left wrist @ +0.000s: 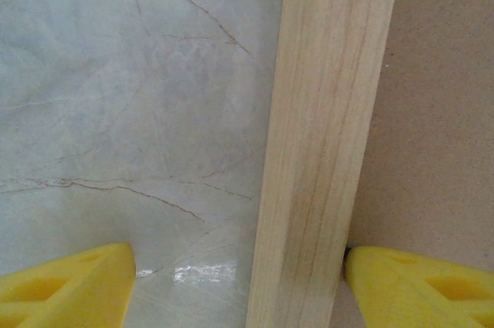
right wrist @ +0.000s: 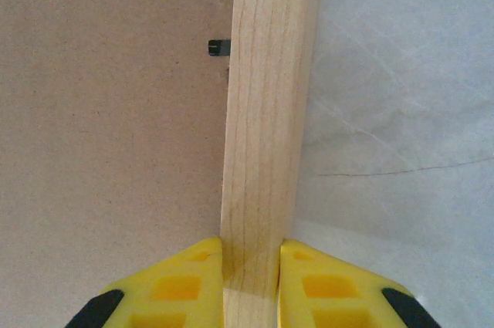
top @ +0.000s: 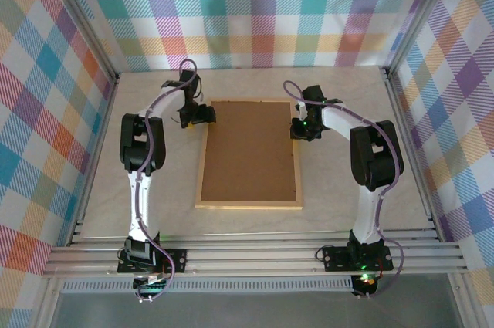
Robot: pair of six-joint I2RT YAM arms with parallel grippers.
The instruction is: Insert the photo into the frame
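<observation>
Top external: backing board [top: 251, 150] fills frame [top: 248, 204], which right pincer [top: 296, 128] clamps; left pincer [top: 208, 116] apart.

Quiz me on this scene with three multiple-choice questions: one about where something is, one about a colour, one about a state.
1. Where is the frame? A flat on the table; B propped against the wall; C lifted in the air.
2. What colour is the board filling it? A blue; B brown; C white.
3. What is the right pincer doing? A gaping over bare table; B holding a loose sheet; C shut on the frame's wooden edge.

Answers: 1 A, the top view shows it lying flat on the marbled surface. 2 B, brown fibreboard faces up. 3 C, its yellow fingers press both sides of the wood.
</observation>
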